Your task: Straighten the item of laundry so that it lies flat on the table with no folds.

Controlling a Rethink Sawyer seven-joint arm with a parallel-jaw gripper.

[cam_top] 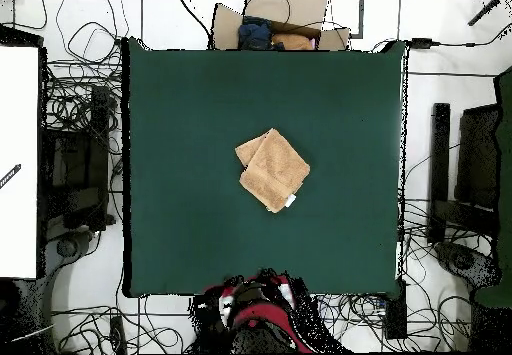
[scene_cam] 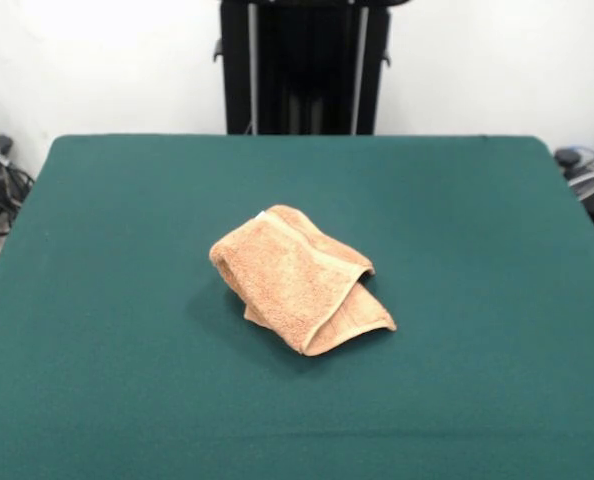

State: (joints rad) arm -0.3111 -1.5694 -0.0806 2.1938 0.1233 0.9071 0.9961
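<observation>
Lying near the middle of the table (scene_cam: 107,330), the towel (scene_cam: 297,278) is sitting folded over on itself in a compact bundle rather than spread flat. In the front view, its nearest part is showing a lower layer poking out toward the near edge, with a pale border band running along the rim of the upper fold. The upper layer is covering most of the bundle and is rising slightly above the green surface. In the overhead view, the towel (cam_top: 273,169) is appearing as two overlapping squarish layers set diagonally to the table's edges, with a small white tag showing at the corner pointing toward the robot's side. All four table edges are standing well apart from the cloth. Beyond the far edge in the front view, the black pedestal (scene_cam: 304,65) is standing upright. The red and black arm (cam_top: 258,309) is showing drawn back past the table's edge in the overhead view; the gripper's state cannot be told from these views.
</observation>
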